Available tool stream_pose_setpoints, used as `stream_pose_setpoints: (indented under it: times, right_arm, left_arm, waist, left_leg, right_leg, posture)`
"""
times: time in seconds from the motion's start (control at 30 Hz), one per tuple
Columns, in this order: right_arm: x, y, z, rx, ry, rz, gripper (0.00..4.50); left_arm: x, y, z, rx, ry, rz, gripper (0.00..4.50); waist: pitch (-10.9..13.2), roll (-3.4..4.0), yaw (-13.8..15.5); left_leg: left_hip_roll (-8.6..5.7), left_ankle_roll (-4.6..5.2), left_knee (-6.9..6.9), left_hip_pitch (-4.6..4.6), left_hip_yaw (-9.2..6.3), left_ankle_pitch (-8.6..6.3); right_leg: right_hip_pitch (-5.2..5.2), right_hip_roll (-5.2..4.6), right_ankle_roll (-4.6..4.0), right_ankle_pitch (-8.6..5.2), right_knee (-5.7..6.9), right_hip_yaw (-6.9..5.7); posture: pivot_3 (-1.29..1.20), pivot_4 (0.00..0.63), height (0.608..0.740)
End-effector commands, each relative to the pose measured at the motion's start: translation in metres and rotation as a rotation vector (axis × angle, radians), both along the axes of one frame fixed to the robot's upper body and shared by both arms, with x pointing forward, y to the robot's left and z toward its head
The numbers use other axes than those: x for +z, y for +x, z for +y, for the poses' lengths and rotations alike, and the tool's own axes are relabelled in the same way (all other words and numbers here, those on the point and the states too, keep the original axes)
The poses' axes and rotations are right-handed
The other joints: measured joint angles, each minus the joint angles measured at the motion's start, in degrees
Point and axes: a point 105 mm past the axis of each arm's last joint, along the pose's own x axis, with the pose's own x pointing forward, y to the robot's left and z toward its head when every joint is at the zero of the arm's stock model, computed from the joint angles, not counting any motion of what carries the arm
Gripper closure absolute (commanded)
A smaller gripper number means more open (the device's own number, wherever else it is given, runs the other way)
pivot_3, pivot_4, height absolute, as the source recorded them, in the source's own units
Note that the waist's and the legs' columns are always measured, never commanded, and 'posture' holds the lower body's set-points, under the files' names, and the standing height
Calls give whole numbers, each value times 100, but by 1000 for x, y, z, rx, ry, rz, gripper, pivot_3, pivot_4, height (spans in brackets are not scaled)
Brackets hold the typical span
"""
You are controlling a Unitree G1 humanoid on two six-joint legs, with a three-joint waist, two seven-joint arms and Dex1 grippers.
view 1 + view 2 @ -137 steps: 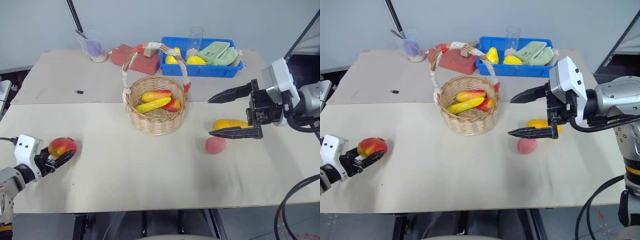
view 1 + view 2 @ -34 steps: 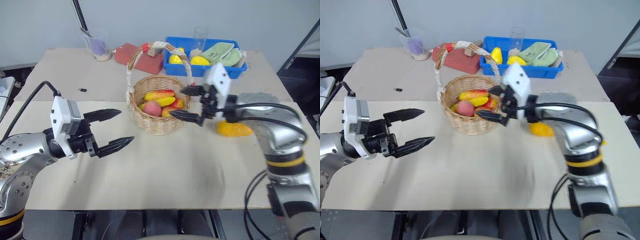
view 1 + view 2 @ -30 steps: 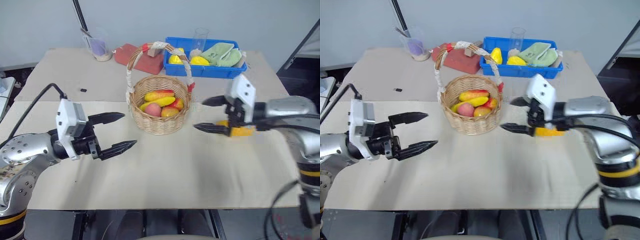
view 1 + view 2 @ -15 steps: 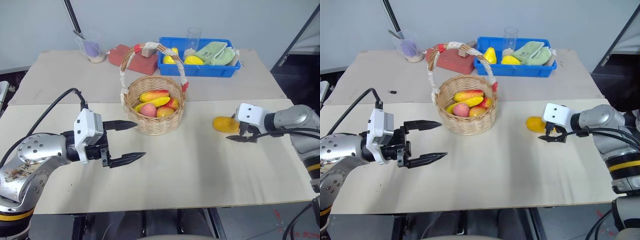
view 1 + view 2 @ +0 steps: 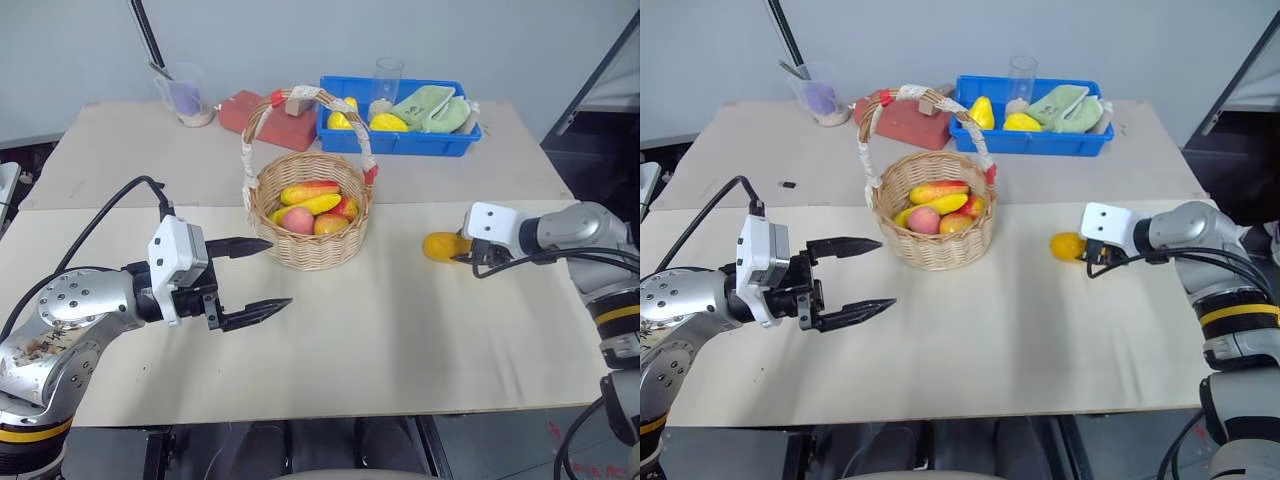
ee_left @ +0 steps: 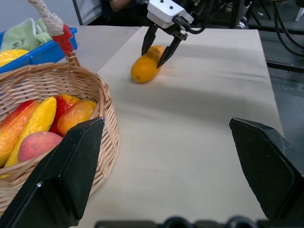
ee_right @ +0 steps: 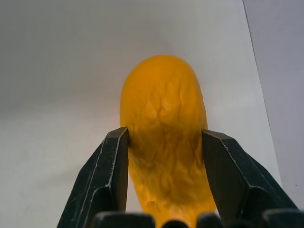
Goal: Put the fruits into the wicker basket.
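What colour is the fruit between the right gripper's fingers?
Orange-yellow all over; the mango shows best in the right wrist view.

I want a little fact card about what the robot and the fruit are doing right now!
Right pincer: both fingers pressed against the sides of the mango, which lies on the table
Left pincer: wide open, holding nothing, in front of the wicker basket
In the basket: a pink peach with other red and yellow fruit
Fruit left outside the basket: the mango
At the back of the table: blue bin, clear cup
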Motion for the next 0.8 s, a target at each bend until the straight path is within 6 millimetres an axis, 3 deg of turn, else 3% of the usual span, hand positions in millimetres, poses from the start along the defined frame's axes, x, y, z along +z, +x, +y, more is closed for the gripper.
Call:
stream_pose_setpoints:
  times: [0.03,0.17,0.3,0.37,0.53,0.67,0.77,0.8]
  right_arm:
    - [7,-7,0,22,21,19,2556]
    - [31,-29,16,91,117,68,2570]
    - [70,-67,69,233,364,154,2586]
    - [88,-73,102,282,504,142,2588]
    - [127,-58,166,316,794,56,2598]
    - [130,-31,196,249,854,-21,2599]
    - [128,-18,207,222,868,-52,2599]
    - [129,-13,210,213,878,-74,2101]
  left_arm:
    - [8,-3,2,15,-12,-47,0]
    - [11,-2,12,65,-23,-48,0]
    - [13,-2,29,141,-46,-47,0]
    - [15,-5,35,165,-85,-40,0]
    - [21,-5,40,189,-136,-55,0]
    - [26,-3,41,198,-164,-65,0]
    - [28,-2,40,198,-168,-68,0]
    - [28,-2,39,198,-168,-69,0]
  waist:
    - [0,0,3]
    - [2,2,26]
    - [7,13,-8]
    - [7,13,-41]
    - [7,12,-23]
    - [4,8,84]
    - [3,7,87]
    - [3,7,86]
  left_leg:
    - [0,0,-1,2,-1,0]
    - [0,1,-4,-4,-10,-1]
    - [6,2,-5,-21,-12,-1]
    - [24,2,-7,-21,-13,-2]
    - [40,-2,-13,-4,-13,-4]
    - [0,-12,-9,-38,-21,3]
    - [-10,-17,-9,-47,-19,5]
    - [-12,-17,-9,-51,-19,6]
  right_leg:
    - [2,0,0,0,-1,0]
    - [0,0,0,0,-1,-9]
    - [-18,-3,0,0,3,-7]
    - [-20,1,0,0,5,-5]
    - [-12,8,-13,-2,16,-15]
    - [-56,-8,-13,0,35,-18]
    - [-59,-18,-11,1,34,-19]
    - [-60,-19,-9,2,35,-20]
  posture:
    - [0,150,740]
    - [0,150,740]
    - [0,150,740]
    - [0,150,740]
    - [0,150,740]
    - [0,150,740]
    - [0,150,740]
    - [0,150,740]
